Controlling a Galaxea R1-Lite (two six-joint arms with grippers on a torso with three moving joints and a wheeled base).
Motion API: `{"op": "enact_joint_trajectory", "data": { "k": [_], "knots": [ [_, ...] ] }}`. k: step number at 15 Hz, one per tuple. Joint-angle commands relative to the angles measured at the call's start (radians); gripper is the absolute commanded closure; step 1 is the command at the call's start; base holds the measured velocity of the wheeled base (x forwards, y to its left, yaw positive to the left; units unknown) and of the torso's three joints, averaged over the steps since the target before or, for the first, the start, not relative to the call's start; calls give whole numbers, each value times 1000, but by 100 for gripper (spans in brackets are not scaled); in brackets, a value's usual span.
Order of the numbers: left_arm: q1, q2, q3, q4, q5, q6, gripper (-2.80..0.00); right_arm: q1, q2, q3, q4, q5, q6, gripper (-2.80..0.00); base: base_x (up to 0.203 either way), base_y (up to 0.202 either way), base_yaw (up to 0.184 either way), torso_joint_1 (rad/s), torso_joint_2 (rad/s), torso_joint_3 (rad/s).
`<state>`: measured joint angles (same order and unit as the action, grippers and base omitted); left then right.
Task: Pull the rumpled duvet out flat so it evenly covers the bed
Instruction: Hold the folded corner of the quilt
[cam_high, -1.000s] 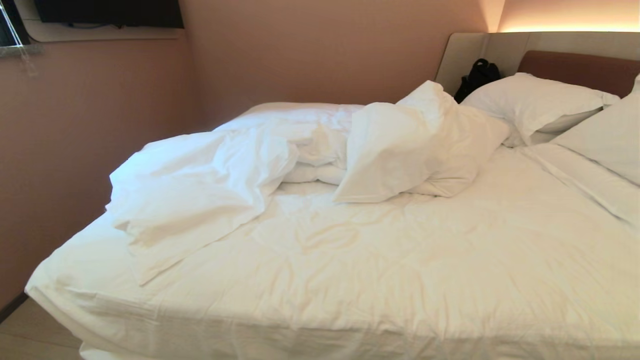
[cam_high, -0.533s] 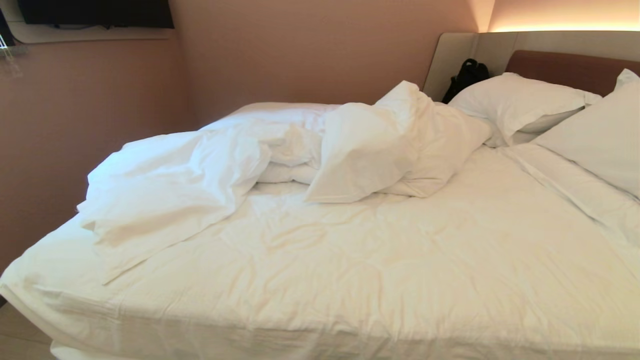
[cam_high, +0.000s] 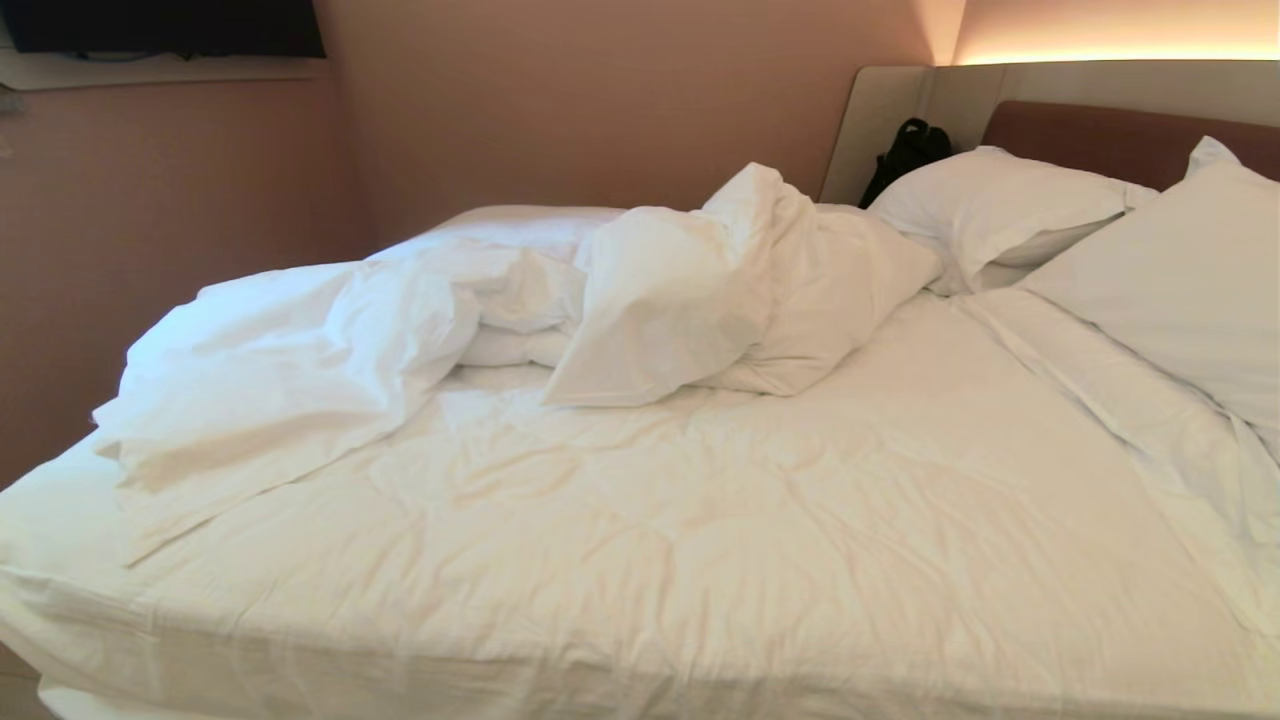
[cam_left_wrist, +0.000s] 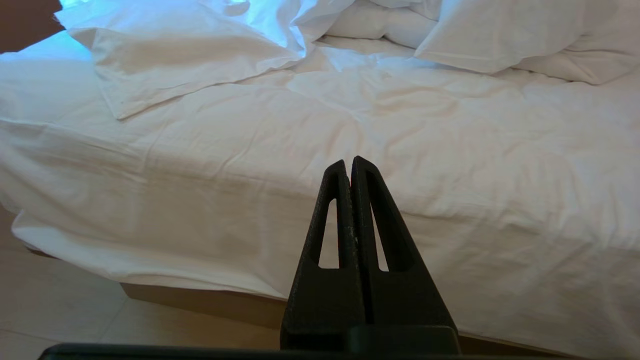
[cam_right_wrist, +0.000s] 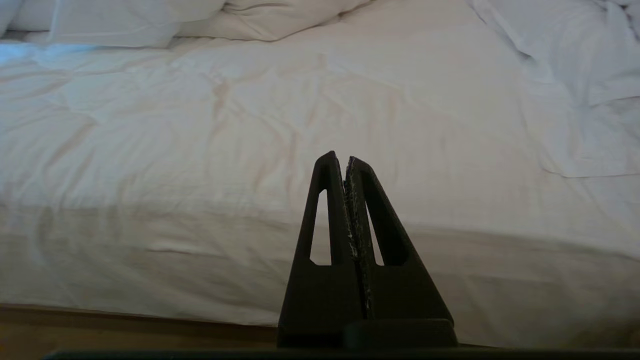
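Note:
The white duvet (cam_high: 700, 520) lies wrinkled over the far part of the bed (cam_high: 1100, 140). It is folded back on itself into a puffy heap (cam_high: 660, 300) in the middle and a flatter flap (cam_high: 280, 370) at the left. Neither arm shows in the head view. My left gripper (cam_left_wrist: 349, 162) is shut and empty, hanging off the bed's near edge, level with the bottom sheet and above the brown plinth (cam_left_wrist: 210, 302). My right gripper (cam_right_wrist: 339, 159) is also shut and empty, facing the bottom sheet's hanging side (cam_right_wrist: 300, 100) further to the right.
Two white pillows (cam_high: 990, 210) (cam_high: 1180, 280) lean at the headboard on the right. A black bag (cam_high: 905, 150) sits in the far corner behind them. Pink walls close in the far and left sides, with a dark screen (cam_high: 160, 25) high on the left. Pale floor (cam_left_wrist: 60, 310) runs along the near side.
The whole head view has slid leftwards, so the camera has moved to the right along the bed. The duvet, the pillows and both grippers look the same.

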<state>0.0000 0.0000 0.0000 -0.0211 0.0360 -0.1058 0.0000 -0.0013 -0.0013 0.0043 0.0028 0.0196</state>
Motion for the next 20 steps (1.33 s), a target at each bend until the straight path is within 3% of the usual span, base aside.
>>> {"op": "enact_joint_trajectory", "data": {
  "k": [1,11,20],
  "knots": [
    [0,0,0,0,1,-2,0,0,1,0,0,0,0,0,0,-196,1,7,-2,6],
    [0,0,0,0,2,-8,0,0,1,0,0,0,0,0,0,-183,0,4,4,2],
    [0,0,0,0,2,-8,0,0,1,0,0,0,0,0,0,-7,0,0,0,0]
  ]
}}
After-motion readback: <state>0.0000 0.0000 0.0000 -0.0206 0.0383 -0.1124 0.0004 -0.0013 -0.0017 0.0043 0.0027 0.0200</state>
